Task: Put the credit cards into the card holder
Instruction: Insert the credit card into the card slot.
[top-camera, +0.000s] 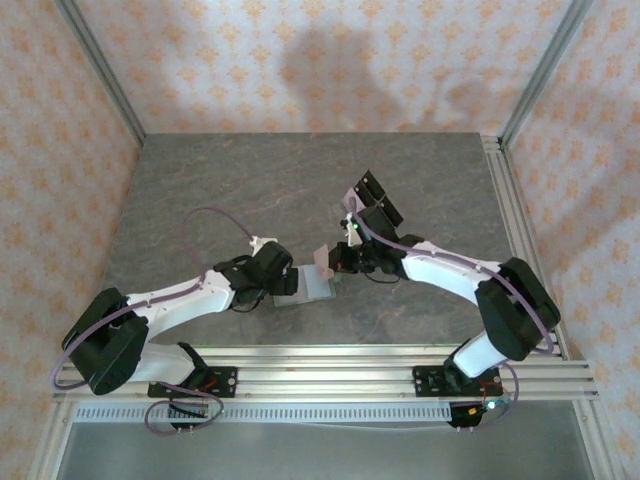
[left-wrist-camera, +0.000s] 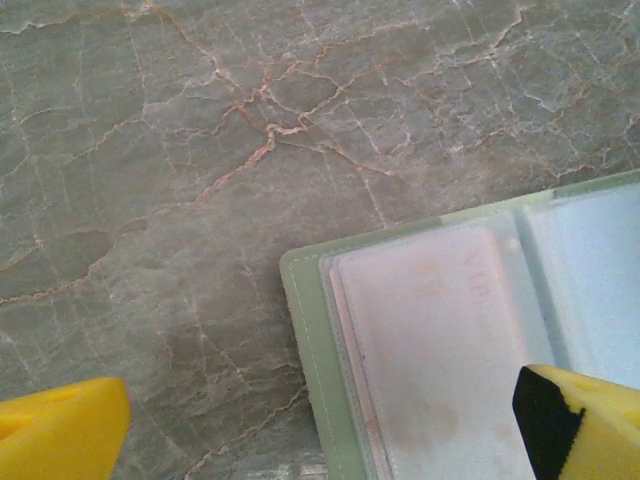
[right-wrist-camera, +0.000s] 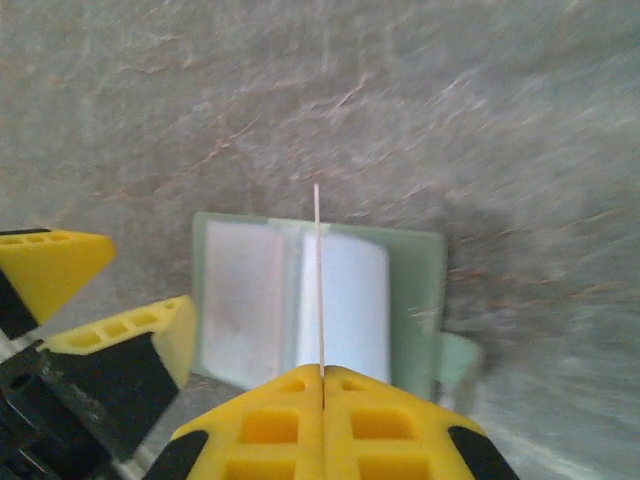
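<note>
Pinching a pale credit card (right-wrist-camera: 317, 250) edge-on between tightly clenched yellow fingers, the right gripper (right-wrist-camera: 322, 376) holds it upright just above the card holder (right-wrist-camera: 415, 275). That wallet lies spread open on the grey marbled table (right-wrist-camera: 400, 100), between the two grippers. The left gripper (left-wrist-camera: 322, 410) has its jaws released wide, astride the holder's corner, one finger over the lining; contact cannot be told. A second card (left-wrist-camera: 430, 340) sits inside a clear sleeve.
</note>
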